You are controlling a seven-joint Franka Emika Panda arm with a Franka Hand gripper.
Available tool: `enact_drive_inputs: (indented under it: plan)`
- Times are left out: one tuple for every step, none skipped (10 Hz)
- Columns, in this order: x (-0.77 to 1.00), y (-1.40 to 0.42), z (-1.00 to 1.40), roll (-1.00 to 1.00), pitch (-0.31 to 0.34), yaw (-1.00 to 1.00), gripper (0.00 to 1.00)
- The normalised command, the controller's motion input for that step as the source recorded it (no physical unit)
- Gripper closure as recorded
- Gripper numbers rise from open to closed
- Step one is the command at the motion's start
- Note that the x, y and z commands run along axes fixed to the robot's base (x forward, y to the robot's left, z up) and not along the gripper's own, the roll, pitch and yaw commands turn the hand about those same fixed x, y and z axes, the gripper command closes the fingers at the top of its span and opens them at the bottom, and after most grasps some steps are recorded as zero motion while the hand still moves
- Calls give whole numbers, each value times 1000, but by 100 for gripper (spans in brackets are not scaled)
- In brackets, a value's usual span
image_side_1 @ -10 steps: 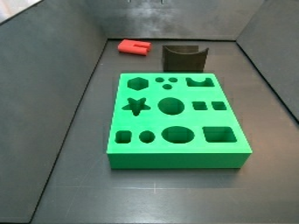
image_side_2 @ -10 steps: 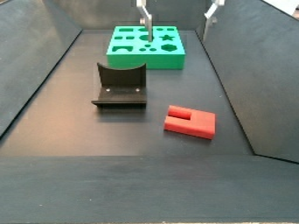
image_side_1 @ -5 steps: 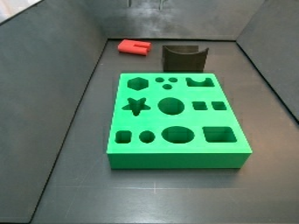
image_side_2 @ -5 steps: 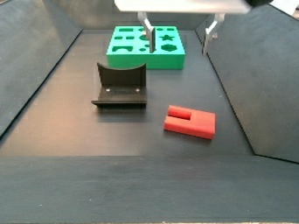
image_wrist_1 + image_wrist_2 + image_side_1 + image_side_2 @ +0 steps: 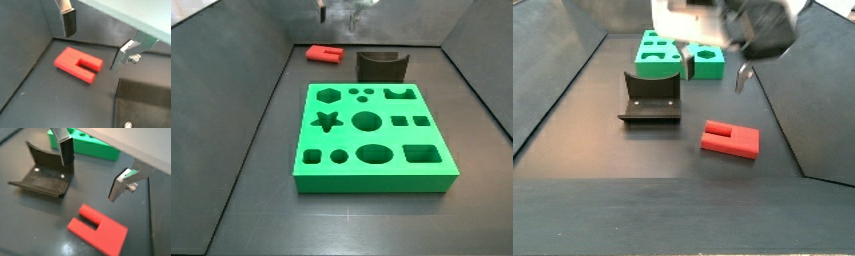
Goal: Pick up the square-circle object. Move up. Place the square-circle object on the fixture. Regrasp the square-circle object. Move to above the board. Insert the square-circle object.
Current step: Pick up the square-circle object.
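Note:
The square-circle object is a small red block with a notch in one edge, lying flat on the dark floor in both side views [image 5: 326, 53] [image 5: 730, 139] and both wrist views [image 5: 79, 64] [image 5: 100, 228]. My gripper [image 5: 714, 72] is open and empty. It hangs above the floor between the board [image 5: 657, 56] and the red block, and shows only at the frame edge in a side view [image 5: 342, 12]. In both wrist views [image 5: 93, 51] [image 5: 91, 180] the silver fingers [image 5: 69, 22] stand wide apart, with nothing between them. The dark fixture [image 5: 651, 97] [image 5: 381, 66] [image 5: 43, 173] stands beside the block.
The green board [image 5: 374, 130] [image 5: 90, 145] with its shaped holes lies beyond the fixture. Grey walls [image 5: 251, 60] enclose the floor on both sides and at the back [image 5: 800, 90].
My gripper has come down and turned. It is now large and blurred in a side view. The block, fixture and board have not moved.

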Motion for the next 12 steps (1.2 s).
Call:
enact_drive_inputs:
  plan:
    - [180,103,-451,-33,-34,-926,0]
    - [129,194,-437,-13,-34,-840,0]
    - [160,171,-380,-27,-29,-849,0]
    - [220,97,-280,-76,-26,-886,0]
    - [226,74,-280,-81,-26,-900,0]
    - [220,74,-286,-79,-19,-906,0]
    - [237,69,-271,-110,-34,-886,0]
    - [229,63,-283,-103,-29,-891,0]
    - [226,86,-260,-79,-31,-897,0]
    - [214,80,-143,-84,-17,-889,0]
    - [211,37,-80,-117,-10,-897,0]
    - [131,14,-26,-207,-34,-811,0]
